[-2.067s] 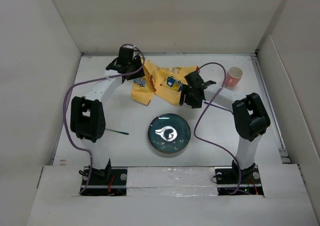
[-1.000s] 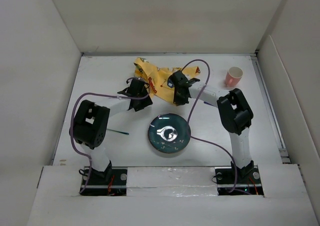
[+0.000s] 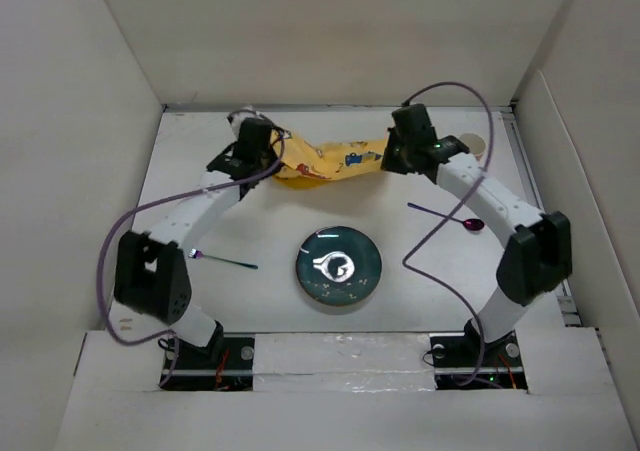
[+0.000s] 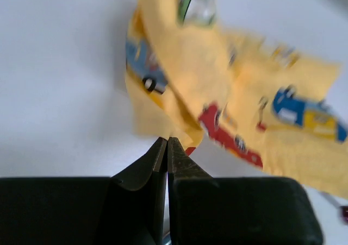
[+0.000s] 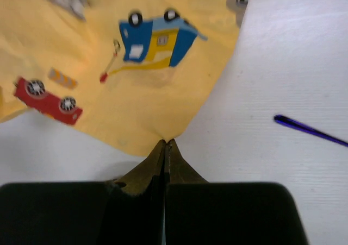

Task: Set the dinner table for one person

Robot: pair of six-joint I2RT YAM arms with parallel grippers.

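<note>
Right now both arms reach to the far side of the dinner table [image 3: 270,306], a large flat white tabletop with cream walls at its edges, which fills the view under and around everything else. The left gripper [image 4: 167,140] has its jaws pressed together on one corner of a yellow fabric cloth printed with cartoon cars [image 3: 325,161]. The right gripper [image 5: 165,143] is likewise clamped on the opposite corner.

Seen from above, the cloth hangs bunched and sagging between them, with its long axis running left to right across the far part of the table. It lies to the right of the left jaws and to the left of the right jaws, so each arm is nearest its own end.

A round dark teal plate [image 3: 338,266] sits nearer the bases, well apart from the cloth. A thin dark-handled fork [image 3: 225,261] lies to its left and a purple spoon [image 3: 458,219] to its right. Probably the next move is to draw the corners apart and lift the cloth higher.
</note>
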